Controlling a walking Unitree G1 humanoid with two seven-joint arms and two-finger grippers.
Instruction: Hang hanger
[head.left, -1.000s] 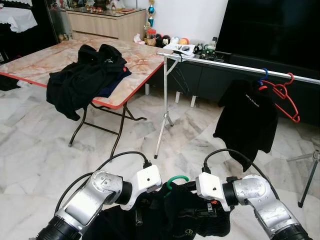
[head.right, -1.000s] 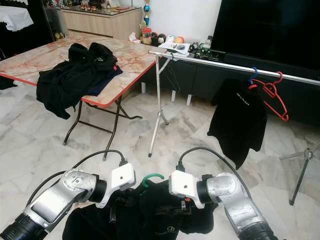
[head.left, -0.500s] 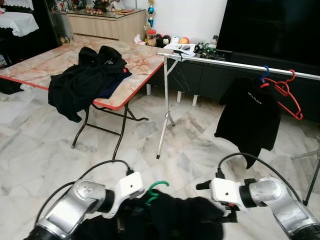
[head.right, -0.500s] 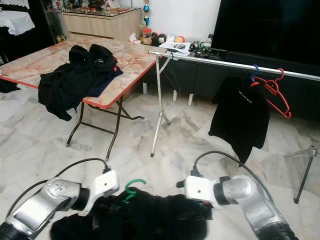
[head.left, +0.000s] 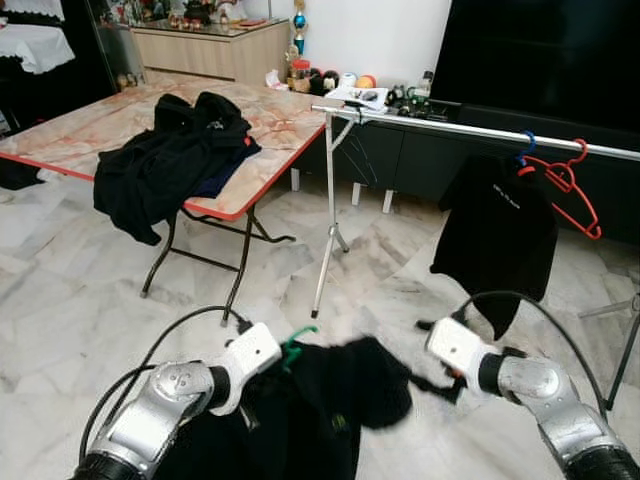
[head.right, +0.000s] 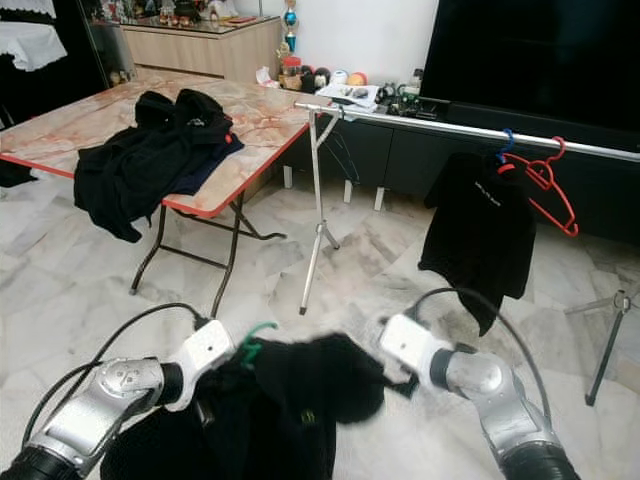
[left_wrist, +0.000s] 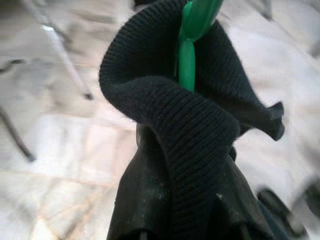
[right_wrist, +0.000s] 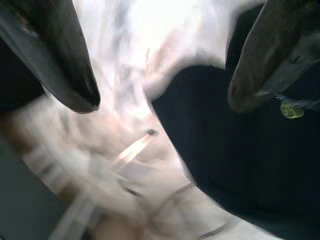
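Note:
A green hanger carries a black garment low in front of me. My left gripper is shut on it at the neck, its fingers buried in the cloth. In the left wrist view the hanger's green neck rises out of the black knit collar. My right gripper is open, just right of the garment's edge. In the right wrist view its fingers stand wide apart with blurred floor between them and the garment beyond. A silver clothes rail stands ahead.
On the rail hang a black shirt and a red hanger. A folding table at the left holds a heap of black clothes. A dark TV stands behind the rail. The floor is marble.
My right gripper has come away from the garment, moving right, with its fingers open. The left gripper has moved the hanger and garment a little.

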